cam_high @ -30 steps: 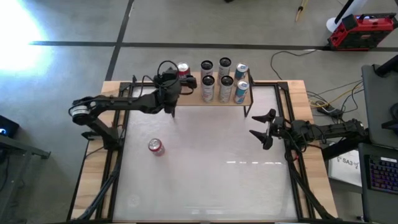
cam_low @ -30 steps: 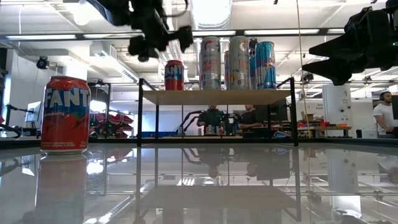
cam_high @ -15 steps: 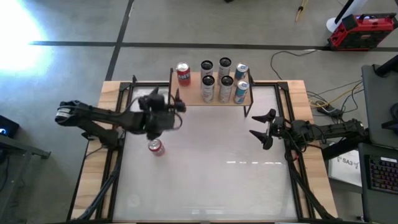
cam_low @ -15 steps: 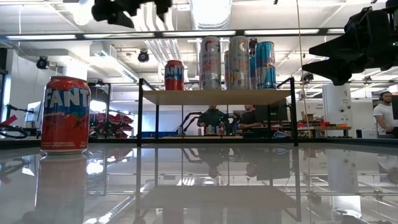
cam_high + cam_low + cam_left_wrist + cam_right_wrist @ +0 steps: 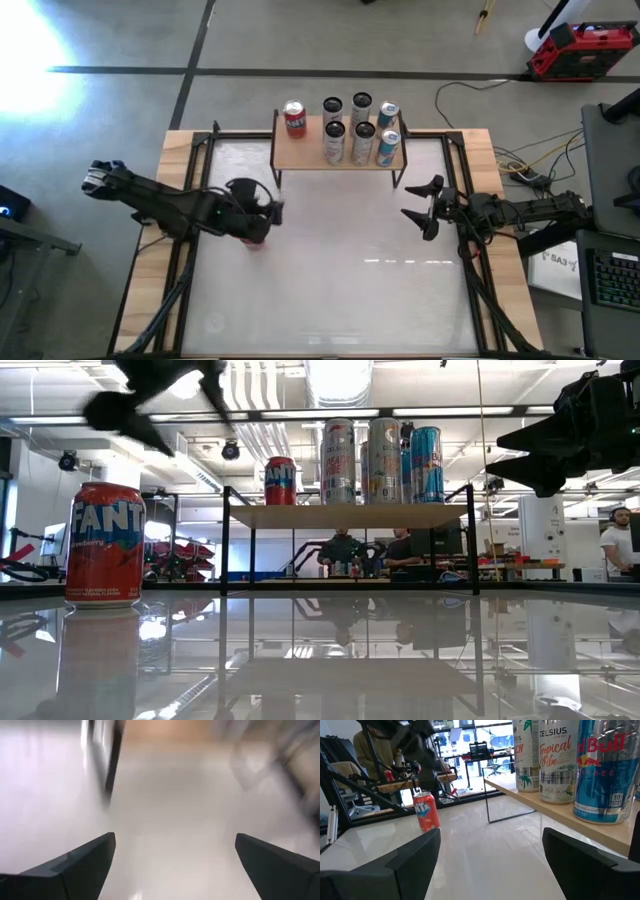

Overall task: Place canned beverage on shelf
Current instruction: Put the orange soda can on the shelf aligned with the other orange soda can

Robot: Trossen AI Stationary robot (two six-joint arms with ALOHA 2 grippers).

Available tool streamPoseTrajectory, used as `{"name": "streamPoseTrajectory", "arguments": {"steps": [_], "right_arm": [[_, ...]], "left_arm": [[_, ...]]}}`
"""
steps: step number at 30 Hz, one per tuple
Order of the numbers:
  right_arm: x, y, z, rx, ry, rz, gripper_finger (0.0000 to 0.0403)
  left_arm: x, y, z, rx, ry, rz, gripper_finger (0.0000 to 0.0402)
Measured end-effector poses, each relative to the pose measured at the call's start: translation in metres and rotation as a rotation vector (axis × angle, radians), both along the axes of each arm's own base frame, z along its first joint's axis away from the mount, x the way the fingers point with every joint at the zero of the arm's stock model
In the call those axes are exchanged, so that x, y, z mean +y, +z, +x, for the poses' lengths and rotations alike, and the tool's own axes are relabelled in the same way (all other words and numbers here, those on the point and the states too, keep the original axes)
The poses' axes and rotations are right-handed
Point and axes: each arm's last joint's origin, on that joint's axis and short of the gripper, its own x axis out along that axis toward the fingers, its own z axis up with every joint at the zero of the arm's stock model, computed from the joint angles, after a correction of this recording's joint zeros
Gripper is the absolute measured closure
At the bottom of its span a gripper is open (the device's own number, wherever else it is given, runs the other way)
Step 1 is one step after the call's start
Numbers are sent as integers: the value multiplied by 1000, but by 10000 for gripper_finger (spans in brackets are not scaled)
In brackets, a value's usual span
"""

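Observation:
A red Fanta can stands upright on the white table, left of middle. In the high view it is mostly hidden under my left gripper; only a red sliver of the can shows. That gripper hangs above the can, open, and nothing shows between its fingers in the left wrist view. The shelf stands at the table's far edge, with a second red can at its left end and several tall cans to the right. My right gripper waits open at the right.
Black frame rails run along the table's left and right sides. The shelf's thin black legs stand at the far edge. People sit at desks in the room behind. White tabletop lies between the two grippers.
My left gripper has swung away from the shelf's left end, toward the table's near and left side, and has turned about as it went. It now hangs over the Fanta can on the table, still open. The cans have kept their places.

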Motion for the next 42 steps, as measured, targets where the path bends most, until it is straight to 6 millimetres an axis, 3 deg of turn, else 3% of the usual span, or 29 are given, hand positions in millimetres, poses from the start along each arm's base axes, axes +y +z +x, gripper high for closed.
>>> {"name": "streamPoseTrajectory", "arguments": {"steps": [5, 8, 13, 16, 20, 27, 42], "right_arm": [[0, 0, 0, 0, 0, 0, 69], [0, 0, 0, 0, 0, 0, 69], [0, 0, 0, 0, 0, 0, 69], [0, 0, 0, 0, 0, 0, 69], [0, 0, 0, 0, 0, 0, 69], [0, 0, 0, 0, 0, 0, 69], [0, 0, 0, 0, 0, 0, 69]], "left_arm": [[-6, 10, -20, 188, 24, -505, 6], [-10, 15, -21, 235, 73, -598, 6], [-15, 23, -7, 224, 47, -637, 7], [-17, 22, -4, 328, 70, -668, 8], [-20, 10, 0, 453, 134, -670, 8], [-21, -14, 5, 517, 187, -627, 9], [-15, -61, 0, 419, 296, -536, 9]]}}
